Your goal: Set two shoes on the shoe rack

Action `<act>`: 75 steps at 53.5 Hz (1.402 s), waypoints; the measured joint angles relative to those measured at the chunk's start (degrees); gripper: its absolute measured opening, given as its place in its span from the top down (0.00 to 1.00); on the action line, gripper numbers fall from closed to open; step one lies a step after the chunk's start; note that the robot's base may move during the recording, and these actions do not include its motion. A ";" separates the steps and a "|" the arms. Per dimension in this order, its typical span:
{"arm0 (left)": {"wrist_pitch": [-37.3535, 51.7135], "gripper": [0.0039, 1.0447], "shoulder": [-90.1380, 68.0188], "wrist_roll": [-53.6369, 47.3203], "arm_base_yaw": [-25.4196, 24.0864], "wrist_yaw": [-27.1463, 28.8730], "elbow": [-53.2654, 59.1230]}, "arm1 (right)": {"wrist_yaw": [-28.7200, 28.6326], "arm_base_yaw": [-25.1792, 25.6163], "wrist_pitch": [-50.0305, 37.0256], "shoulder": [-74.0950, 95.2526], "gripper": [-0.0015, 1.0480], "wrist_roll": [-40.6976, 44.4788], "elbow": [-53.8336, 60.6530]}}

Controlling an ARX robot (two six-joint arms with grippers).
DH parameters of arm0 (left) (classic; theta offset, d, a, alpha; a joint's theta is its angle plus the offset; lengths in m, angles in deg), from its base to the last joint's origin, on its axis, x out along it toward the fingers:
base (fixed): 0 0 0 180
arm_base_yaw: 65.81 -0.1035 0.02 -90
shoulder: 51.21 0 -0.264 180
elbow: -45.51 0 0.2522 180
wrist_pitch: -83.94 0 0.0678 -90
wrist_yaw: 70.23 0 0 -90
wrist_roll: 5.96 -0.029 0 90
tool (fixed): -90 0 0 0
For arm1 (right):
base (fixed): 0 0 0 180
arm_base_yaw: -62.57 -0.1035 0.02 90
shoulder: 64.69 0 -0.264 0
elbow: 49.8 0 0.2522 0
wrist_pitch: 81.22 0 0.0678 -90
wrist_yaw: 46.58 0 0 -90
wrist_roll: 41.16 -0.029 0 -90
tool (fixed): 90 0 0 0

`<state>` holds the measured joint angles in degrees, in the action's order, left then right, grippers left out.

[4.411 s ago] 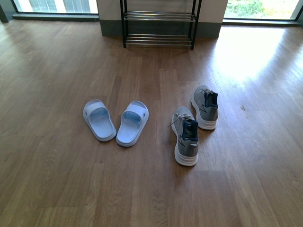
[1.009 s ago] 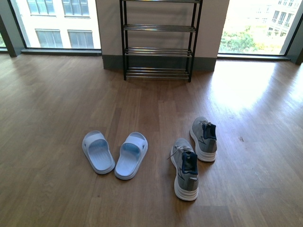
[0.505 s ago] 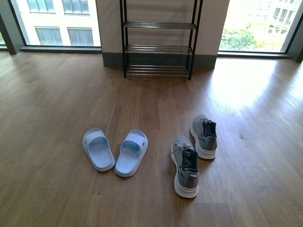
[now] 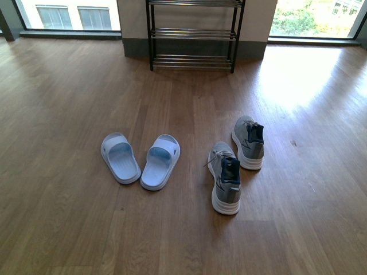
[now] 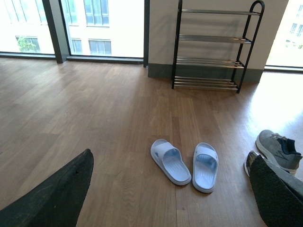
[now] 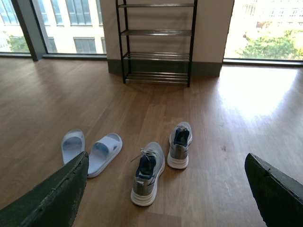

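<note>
Wood-plank floor (image 4: 69,229) is showing a satin sheen. Sandals (image 4: 160,163) are reading as smooth matt plastic, sneakers (image 4: 225,179) as knit cloth. Rack bars (image 4: 192,33) are gleaming chrome.

Shoe rack (image 4: 192,34): upper tiers cut off by the top edge, upper centre of the front view.
Nearer grey sneaker (image 5: 249,162): left wrist view, mostly hidden behind a finger (image 5: 279,194) of the left claw (image 5: 171,158).
Pale blue sandal (image 6: 73,143): right wrist view, heel hidden behind a right claw (image 6: 166,155) finger.
Fingers of both claws: cut by frame edges.
</note>
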<state>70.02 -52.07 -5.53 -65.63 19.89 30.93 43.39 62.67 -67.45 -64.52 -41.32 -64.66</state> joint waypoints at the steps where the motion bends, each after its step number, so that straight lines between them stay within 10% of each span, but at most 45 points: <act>1: 0.00 0.09 0.00 0.02 0.00 0.02 0.00 | 0.00 0.00 0.00 0.00 0.09 0.00 0.00; 75: 0.00 0.09 0.00 0.02 0.00 -0.04 0.00 | 0.04 0.00 0.02 0.09 0.09 0.00 0.00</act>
<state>70.02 -52.07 -5.51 -65.63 19.85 30.93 43.43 62.67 -67.43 -64.44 -41.32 -64.66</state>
